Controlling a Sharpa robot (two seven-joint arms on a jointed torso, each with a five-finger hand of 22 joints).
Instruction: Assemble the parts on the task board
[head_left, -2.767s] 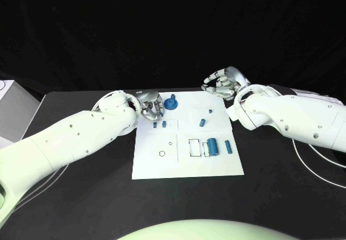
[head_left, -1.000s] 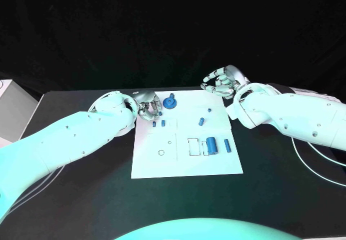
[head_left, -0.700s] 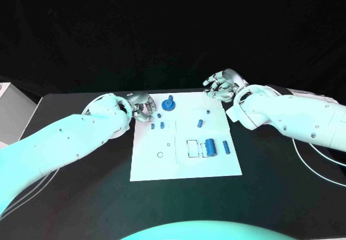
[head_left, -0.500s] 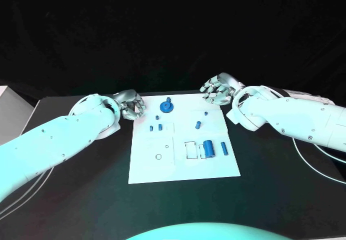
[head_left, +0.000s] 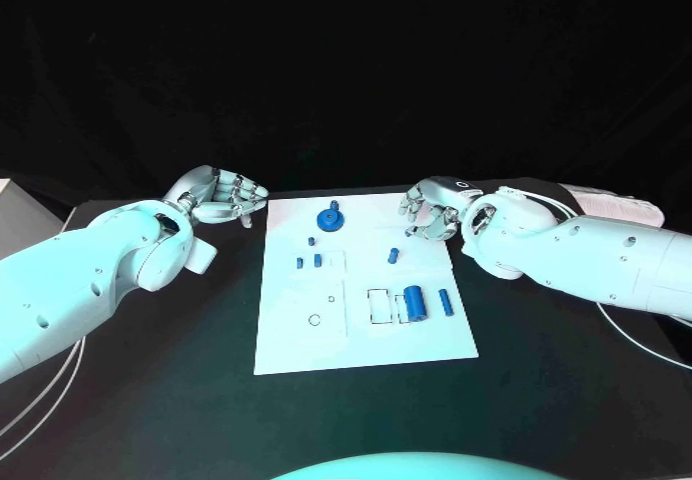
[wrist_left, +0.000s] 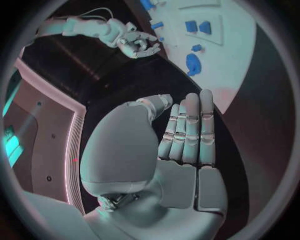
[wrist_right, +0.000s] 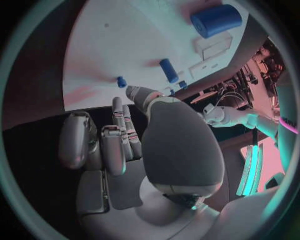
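On the black table (head_left: 173, 400) the white task board (head_left: 361, 340) lies between the arms. The right hand (head_left: 433, 208), fingers curled and empty, hangs at the board's far right corner, just beside a short blue peg (head_left: 394, 256) lying lengthwise away from the robot. The left hand (head_left: 219, 195), fingers straight, together and empty, has its fingertips right at the board's far left corner.

Left hand (head_left: 219, 196) empty, fingers straight and side by side, thumb alongside. Right hand (head_left: 433, 208) empty, fingers partly curled, thumb forward. Both arms reach in from opposite sides, hands well apart.
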